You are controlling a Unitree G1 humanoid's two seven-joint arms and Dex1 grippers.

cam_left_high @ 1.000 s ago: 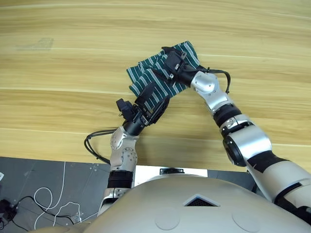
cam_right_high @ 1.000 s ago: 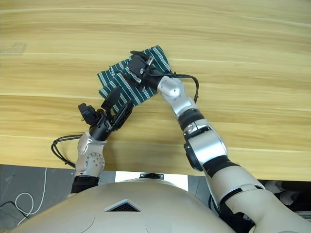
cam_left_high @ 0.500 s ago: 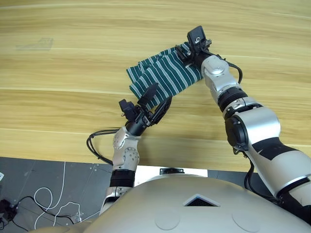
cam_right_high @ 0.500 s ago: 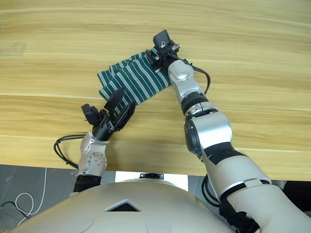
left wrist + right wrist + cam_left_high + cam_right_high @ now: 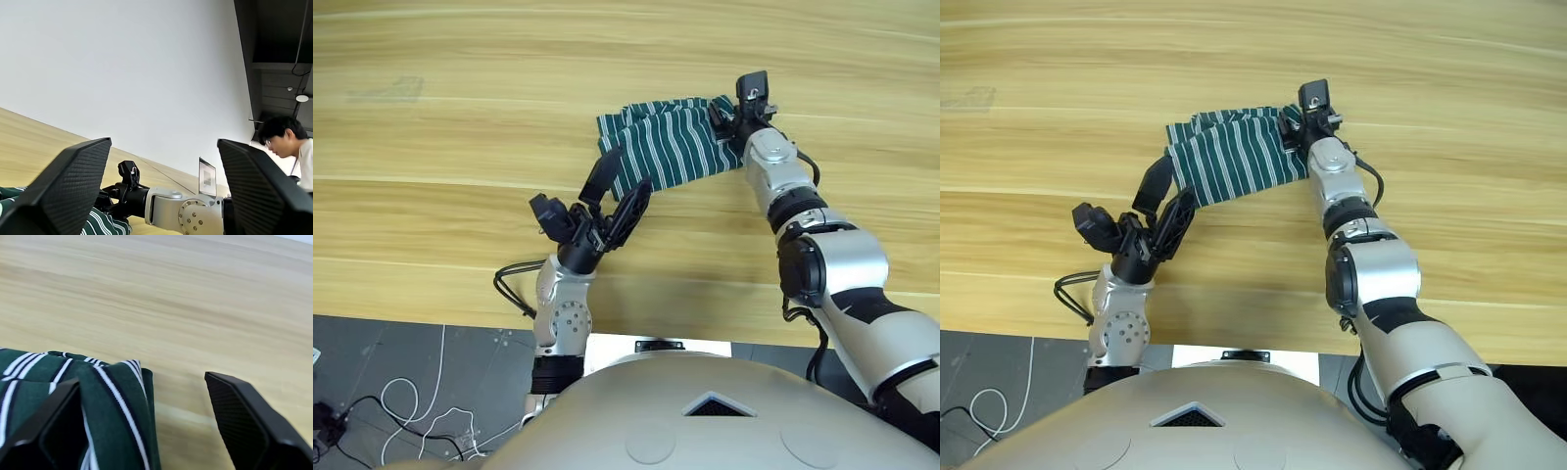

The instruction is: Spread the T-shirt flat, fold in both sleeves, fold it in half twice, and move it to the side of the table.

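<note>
The folded T-shirt point(image 5: 666, 147) lies upper centre. The right end effector point(image 5: 720, 119) and left end effector point(image 5: 628, 174) both gape wide, the left one empty, the right one with the T-shirt's edge between its jaws. Best to pinch all layers, then slide it low across the table point(image 5: 431, 127).

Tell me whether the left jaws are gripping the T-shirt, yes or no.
No, the left jaws stand wide open with nothing held between them.

Wide bare wood of the tabletop point(image 5: 431, 59) lies left, right and beyond the folded T-shirt point(image 5: 666, 147). On its near side the left gripper point(image 5: 626, 174) stands close, fingers point(image 5: 603, 178) spread; the right gripper point(image 5: 722, 122) sits at its right edge.
</note>
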